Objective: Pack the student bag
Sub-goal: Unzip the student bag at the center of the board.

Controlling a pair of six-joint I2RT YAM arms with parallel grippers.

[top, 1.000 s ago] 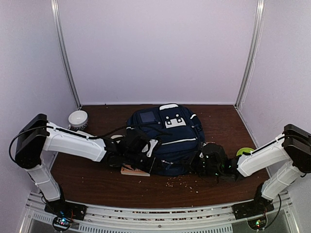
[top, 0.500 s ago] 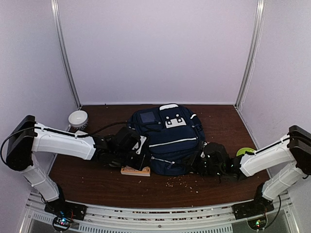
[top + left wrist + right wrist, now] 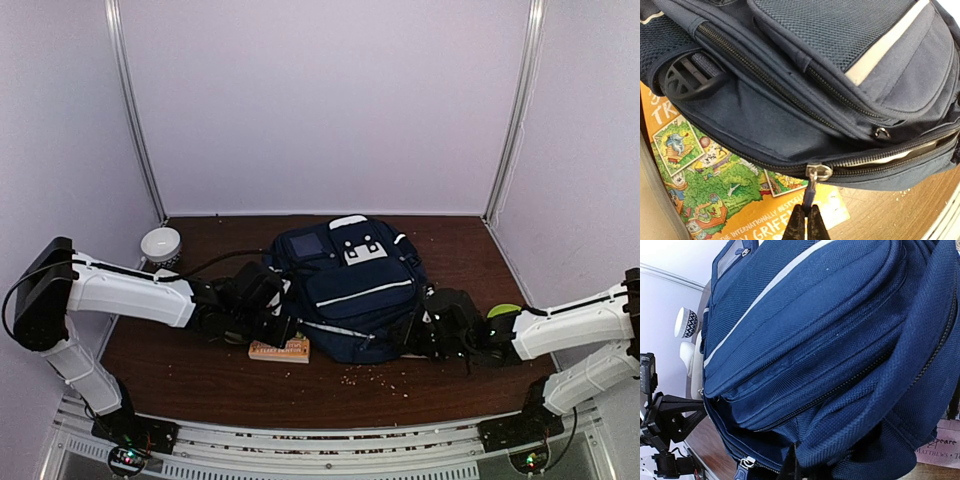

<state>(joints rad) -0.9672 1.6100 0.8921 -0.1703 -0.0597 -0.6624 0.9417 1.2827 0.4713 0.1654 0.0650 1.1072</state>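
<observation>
One student bag (image 3: 350, 290) lies over one book (image 3: 282, 350) at its 7 o'clock; left tool (image 3: 806, 215) pinches its zipper pull (image 3: 810, 192), right tool (image 3: 791, 467) its fabric.

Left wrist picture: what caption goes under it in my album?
Left tool pinching the zipper pull of the navy student bag, colourful book underneath.
</observation>
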